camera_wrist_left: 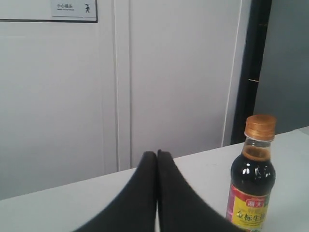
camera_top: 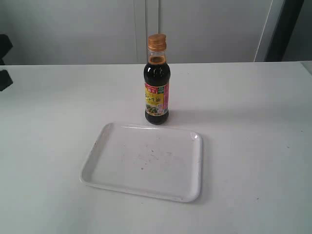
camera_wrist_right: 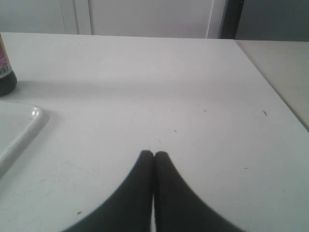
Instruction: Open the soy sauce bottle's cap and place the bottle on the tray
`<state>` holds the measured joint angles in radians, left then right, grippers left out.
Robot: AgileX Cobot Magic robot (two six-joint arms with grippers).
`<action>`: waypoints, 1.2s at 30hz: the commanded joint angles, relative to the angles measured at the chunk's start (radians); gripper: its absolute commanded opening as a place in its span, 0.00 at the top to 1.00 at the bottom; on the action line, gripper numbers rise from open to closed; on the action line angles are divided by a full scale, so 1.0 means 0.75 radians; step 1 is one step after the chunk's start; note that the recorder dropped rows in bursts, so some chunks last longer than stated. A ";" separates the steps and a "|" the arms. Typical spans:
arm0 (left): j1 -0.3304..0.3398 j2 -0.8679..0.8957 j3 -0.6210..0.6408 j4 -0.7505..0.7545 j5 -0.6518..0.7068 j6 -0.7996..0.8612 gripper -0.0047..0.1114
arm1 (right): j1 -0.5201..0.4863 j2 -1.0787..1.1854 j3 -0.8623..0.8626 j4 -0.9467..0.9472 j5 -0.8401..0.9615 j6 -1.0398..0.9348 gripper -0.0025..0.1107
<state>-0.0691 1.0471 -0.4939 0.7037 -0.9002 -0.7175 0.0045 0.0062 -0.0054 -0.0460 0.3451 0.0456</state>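
The soy sauce bottle stands upright on the white table, just behind the tray, with its orange-gold cap closed. The left wrist view shows the bottle and its cap off to one side of my left gripper, which is shut with nothing in it and well apart from the bottle. My right gripper is shut and empty above the bare table, with the bottle's base and a corner of the tray far off to the side. Neither gripper's fingertips show in the exterior view.
A dark part of the left arm shows at the exterior view's left edge. The table's right edge runs well off to my right gripper's side. A pale wall with panels rises behind the table.
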 commanded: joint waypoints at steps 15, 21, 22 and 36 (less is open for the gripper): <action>-0.156 0.485 -0.197 0.169 -0.428 0.061 0.96 | -0.006 -0.008 0.007 -0.004 -0.004 0.005 0.98; -0.156 0.640 -0.239 0.218 -0.428 0.088 0.96 | -0.006 -0.008 0.007 -0.004 -0.004 0.005 0.98; -0.156 0.660 -0.250 0.242 -0.428 0.088 0.96 | -0.006 -0.008 0.007 -0.004 -0.004 0.005 0.98; -0.233 0.878 -0.352 0.543 -0.428 0.100 0.96 | -0.006 -0.008 0.007 -0.004 -0.004 0.005 0.98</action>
<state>-0.2155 1.6889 -0.7493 1.0994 -1.2060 -0.6504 0.0045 0.0062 -0.0054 -0.0460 0.3451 0.0456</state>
